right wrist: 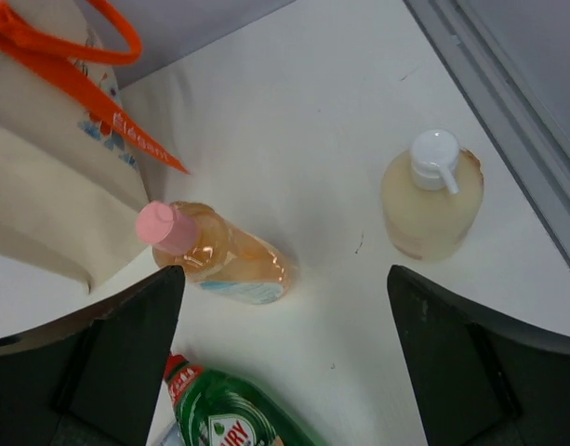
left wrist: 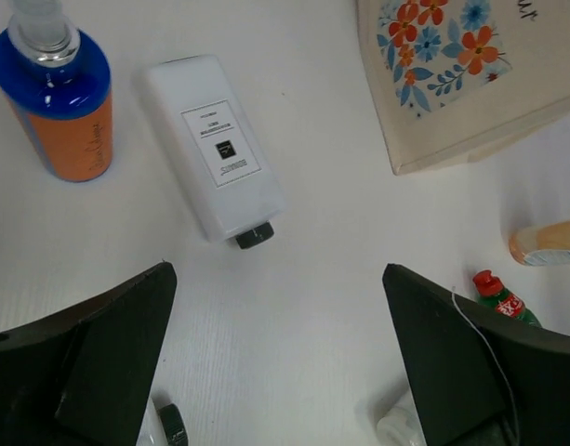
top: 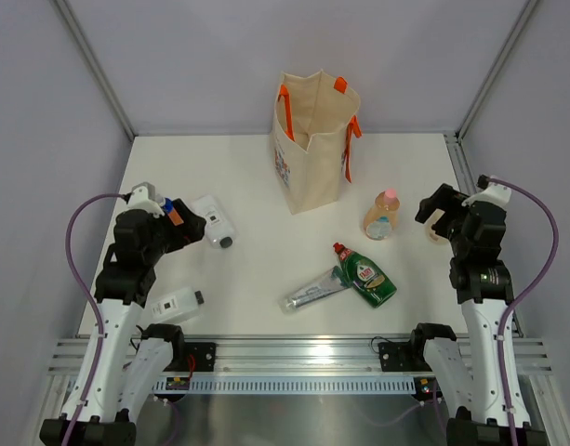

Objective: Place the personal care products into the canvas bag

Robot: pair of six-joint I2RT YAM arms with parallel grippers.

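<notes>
The canvas bag (top: 308,177) stands upright at the far middle of the table (top: 247,269), its mouth open and its orange handles (top: 285,98) draped over the rim. The products are all out on the table. The amber pink-capped bottle (right wrist: 219,255) is just to the bag's right. The green red-capped bottle (top: 366,274) and the silvery-green tube (top: 314,290) lie touching nearer the arms. One white bottle (left wrist: 215,149) lies flat on the left, and a second white bottle (top: 176,303) is by the left arm's base. A pale pump jar (right wrist: 433,195) stands at the right edge.

The right gripper (right wrist: 285,271) hovers with its jaws spread fully and holds nothing, as does the left gripper (left wrist: 277,271). This looks like the first pick. The amber bottle is the natural choice because it is nearest the bag and close to the right arm. It seems to stand upright, though the wrist view's angle leaves that unsure. The jaws should close across its body below the cap (the cap is too narrow for a sure hold). It should then be lifted well above the rim before crossing, so the handles are not snagged or the soft bag tipped. The left arm should leave the blue-and-orange spray bottle (left wrist: 57,102) undisturbed.
</notes>
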